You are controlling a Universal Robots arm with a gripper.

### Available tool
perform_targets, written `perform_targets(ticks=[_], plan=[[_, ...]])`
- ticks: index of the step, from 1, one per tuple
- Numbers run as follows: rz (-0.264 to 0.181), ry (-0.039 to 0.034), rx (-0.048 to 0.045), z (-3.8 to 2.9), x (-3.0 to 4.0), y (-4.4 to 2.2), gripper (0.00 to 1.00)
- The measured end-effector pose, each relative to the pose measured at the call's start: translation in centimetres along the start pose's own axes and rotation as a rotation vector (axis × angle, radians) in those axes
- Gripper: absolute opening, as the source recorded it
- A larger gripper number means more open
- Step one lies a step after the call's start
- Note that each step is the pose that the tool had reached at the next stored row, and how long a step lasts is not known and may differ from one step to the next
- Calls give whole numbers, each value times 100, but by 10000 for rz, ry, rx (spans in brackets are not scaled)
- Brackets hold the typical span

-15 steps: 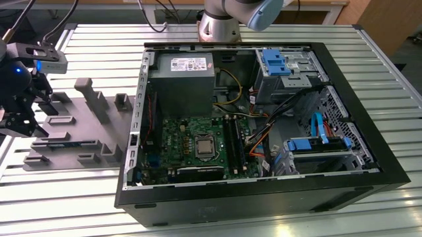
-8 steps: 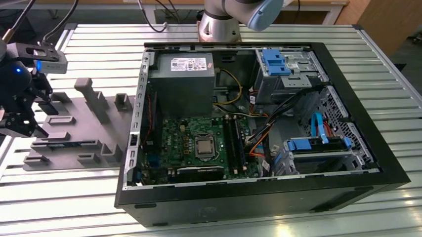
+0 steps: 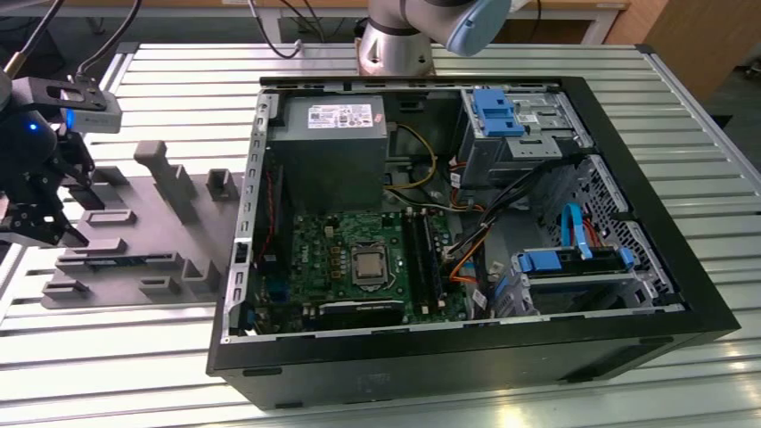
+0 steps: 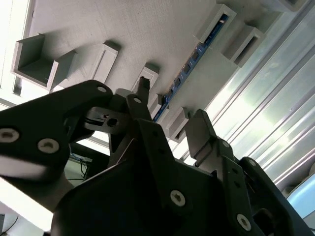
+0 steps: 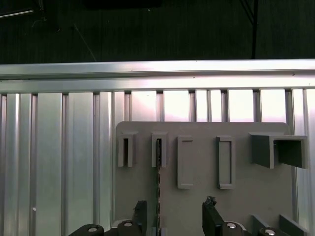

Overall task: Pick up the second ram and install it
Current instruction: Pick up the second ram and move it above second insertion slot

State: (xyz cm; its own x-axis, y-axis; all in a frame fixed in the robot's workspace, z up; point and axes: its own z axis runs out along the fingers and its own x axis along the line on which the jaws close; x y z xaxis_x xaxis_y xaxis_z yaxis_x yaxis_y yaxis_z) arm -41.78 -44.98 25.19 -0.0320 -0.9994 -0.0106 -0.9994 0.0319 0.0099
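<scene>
Spread wide, my end effector [image 3: 48, 234] hangs over the grey fixture plate [image 3: 131, 209], at the plate's end far from the computer case [image 3: 476, 361]. In both wrist views I can see its two dark fingers [image 5: 210, 219] held well apart with nothing between the pads, and the plate's surface [image 5: 197, 132] shows through the gap.

The second ram [image 3: 125, 260] is on that plate, standing on its long edge in a line of small grey brackets. In the first wrist view it reads as a thin dark strip [image 5: 158, 169] that runs out of one bracket toward the gap in the end effector [image 5: 174, 209], nearer to one finger than to the other. In the second wrist view its blue edge with small chips [image 4: 189, 66] runs along the plate [image 4: 147, 29] from a bracket toward the fingers of the end effector [image 4: 172, 105]. I see no contact between the fingers and the stick, though I cannot tell how much height separates them.

The plate lies flat on the slatted metal counter [image 3: 143, 357]. The open computer case sits just beside the plate, on the exterior view's right of it, with the green motherboard [image 3: 333, 250] inside.
</scene>
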Motion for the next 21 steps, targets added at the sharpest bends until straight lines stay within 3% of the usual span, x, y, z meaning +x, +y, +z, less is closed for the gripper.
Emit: perform_targets(ticks=[1,2,9,11,12,16,18,19,21], plan=[[0,0,1,0,0,0,60],[0,0,1,0,0,0,53],[0,0,3,0,0,0,53],[0,0,4,0,0,0,55],[-1,0,4,0,0,0,61],[0,0,6,0,0,0,61],[0,0,6,0,0,0,60],[0,0,6,0,0,0,53],[0,0,7,0,0,0,53]])
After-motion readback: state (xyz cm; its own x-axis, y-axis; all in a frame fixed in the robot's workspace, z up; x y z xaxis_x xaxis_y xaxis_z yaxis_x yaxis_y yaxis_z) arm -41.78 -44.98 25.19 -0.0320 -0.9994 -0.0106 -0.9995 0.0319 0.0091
